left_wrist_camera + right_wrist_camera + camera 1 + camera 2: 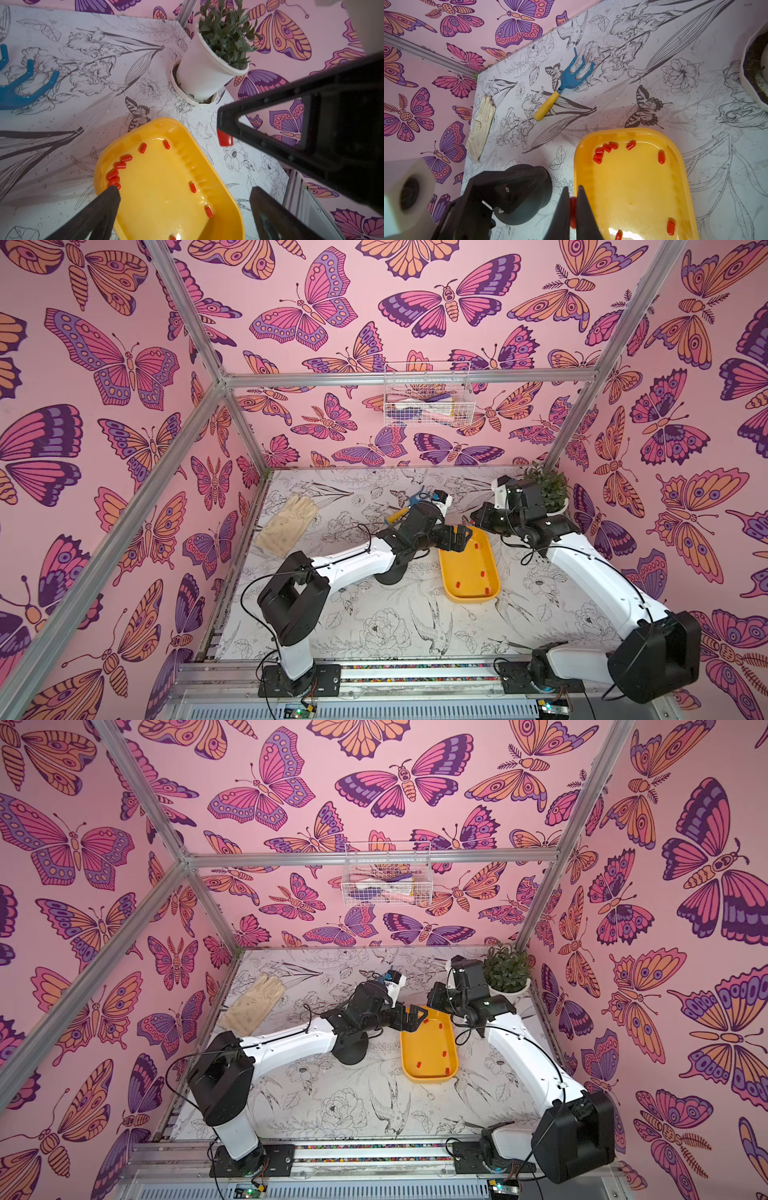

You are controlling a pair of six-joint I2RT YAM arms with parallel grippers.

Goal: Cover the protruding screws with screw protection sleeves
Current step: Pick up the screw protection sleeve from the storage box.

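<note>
Several red screw protection sleeves (602, 151) lie loose in the yellow tray (633, 187), most of them bunched at one end. My right gripper (573, 192) is shut on one red sleeve (572, 207), held high above the tray's back end; the left wrist view shows that sleeve (224, 138) sticking out of the fingertips. My left gripper (184, 188) hangs open over the tray (166, 187) with nothing between its fingers. In both top views the left arm covers most of the dome (392, 574), and the protruding screws are hidden.
A potted plant (548, 489) stands in the back right corner behind the right arm. A blue hand rake with a yellow handle (564, 83) and a pale glove (286, 522) lie at the back left. A wire basket (428, 398) hangs on the back wall.
</note>
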